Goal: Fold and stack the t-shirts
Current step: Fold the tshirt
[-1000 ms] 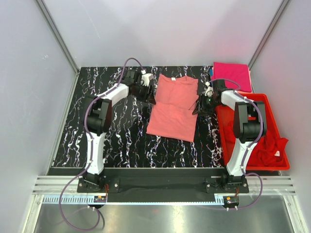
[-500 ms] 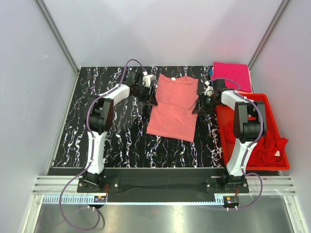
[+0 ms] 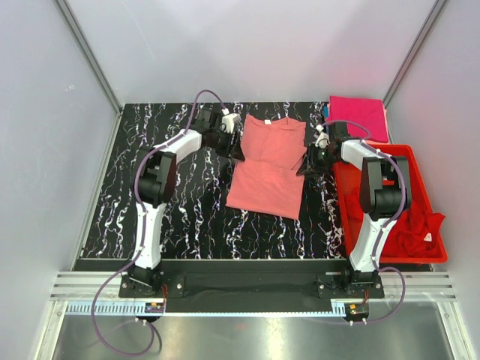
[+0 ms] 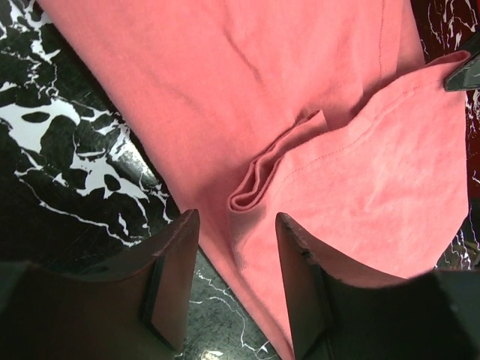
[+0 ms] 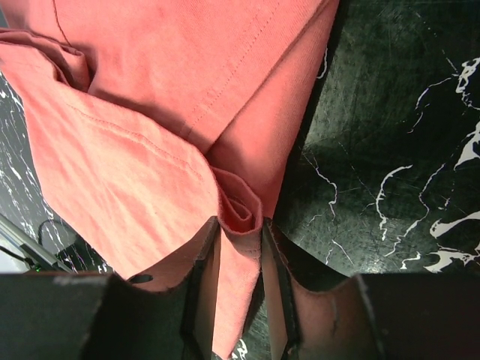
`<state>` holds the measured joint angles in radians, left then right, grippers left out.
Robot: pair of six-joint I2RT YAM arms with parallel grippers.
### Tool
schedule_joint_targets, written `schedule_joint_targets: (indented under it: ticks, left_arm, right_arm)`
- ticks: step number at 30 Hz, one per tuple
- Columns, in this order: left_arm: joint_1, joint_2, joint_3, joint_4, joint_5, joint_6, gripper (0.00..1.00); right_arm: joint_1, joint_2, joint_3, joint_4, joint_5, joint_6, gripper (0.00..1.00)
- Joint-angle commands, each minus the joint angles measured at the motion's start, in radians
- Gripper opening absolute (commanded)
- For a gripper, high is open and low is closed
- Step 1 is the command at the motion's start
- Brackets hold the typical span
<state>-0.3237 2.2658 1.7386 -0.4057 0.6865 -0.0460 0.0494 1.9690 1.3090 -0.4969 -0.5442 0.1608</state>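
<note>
A salmon-pink t-shirt (image 3: 266, 166) lies flat in the middle of the table, its sleeves folded in. My left gripper (image 3: 236, 152) is at its left sleeve edge. In the left wrist view that gripper (image 4: 236, 225) is open, its jaws straddling the shirt's edge (image 4: 247, 247) without pinching it. My right gripper (image 3: 305, 166) is at the shirt's right edge. In the right wrist view it (image 5: 240, 229) is closing around a rolled fold of the cloth (image 5: 238, 206). A folded magenta-pink t-shirt (image 3: 358, 116) lies at the back right. A crumpled red t-shirt (image 3: 416, 225) sits in the bin.
The red plastic bin (image 3: 346, 196) stands along the table's right side, just behind the right arm. Black marbled tabletop (image 3: 180, 202) shows to the left of and in front of the salmon shirt. Grey walls enclose the table on three sides.
Both pairs of jaws have narrowed. The right one is still closing around the fold at the shirt's right edge. The left gripper has shifted slightly onto the shirt's left edge.
</note>
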Motion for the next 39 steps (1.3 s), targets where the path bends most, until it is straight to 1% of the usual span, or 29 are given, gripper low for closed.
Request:
schedule_joint_targets:
  ticks: [1, 6, 8, 9, 10, 11, 12, 13, 15, 19, 23, 27, 32, 39]
  left_arm:
    - [-0.012, 0.017, 0.036, 0.042, 0.036, 0.001, 0.51]
    - [-0.018, 0.026, 0.038, 0.036, 0.035, 0.005, 0.49]
    - [-0.018, 0.024, 0.038, 0.034, 0.03, 0.011, 0.39]
    - [-0.018, 0.021, 0.038, 0.033, 0.024, 0.011, 0.34]
    - [-0.018, 0.014, 0.035, 0.039, 0.019, 0.005, 0.21]
    - [-0.018, 0.009, 0.038, 0.039, 0.015, 0.0, 0.14]
    - [-0.018, 0.003, 0.038, 0.041, 0.013, -0.003, 0.08]
    - [-0.018, -0.011, 0.039, 0.042, 0.008, -0.018, 0.01]
    - [-0.018, -0.029, 0.027, 0.053, -0.004, -0.04, 0.0]
    - [-0.018, -0.098, -0.031, 0.126, -0.031, -0.1, 0.0]
    - [-0.018, -0.141, -0.065, 0.149, -0.062, -0.123, 0.0]
    - [-0.018, -0.189, -0.111, 0.221, -0.102, -0.16, 0.0]
    - [-0.018, -0.166, -0.048, 0.2, -0.157, -0.173, 0.0]
    - [-0.005, -0.059, 0.065, 0.153, -0.177, -0.166, 0.0]
  right_arm:
    - [-0.003, 0.013, 0.026, 0.02, -0.033, -0.007, 0.34]
    - [-0.002, 0.008, 0.029, 0.02, -0.039, -0.006, 0.33]
    - [-0.003, 0.005, 0.03, 0.02, -0.039, -0.006, 0.31]
    - [-0.003, 0.002, 0.032, 0.018, -0.04, -0.004, 0.23]
    - [-0.002, 0.001, 0.03, 0.02, -0.042, -0.004, 0.17]
    - [-0.002, -0.004, 0.033, 0.017, -0.042, -0.003, 0.11]
    - [-0.002, -0.007, 0.035, 0.015, -0.042, -0.003, 0.01]
    - [-0.003, -0.013, 0.039, 0.014, -0.043, -0.003, 0.0]
    - [-0.002, -0.036, 0.038, 0.012, -0.046, -0.003, 0.0]
    - [-0.003, -0.088, 0.032, 0.015, -0.057, 0.006, 0.0]
    - [-0.002, -0.113, 0.035, 0.011, -0.056, 0.009, 0.0]
    - [-0.002, -0.127, 0.047, 0.009, -0.037, 0.006, 0.0]
    - [-0.003, -0.095, 0.093, 0.003, -0.013, -0.01, 0.0]
    - [-0.002, -0.03, 0.151, 0.008, 0.027, -0.032, 0.0]
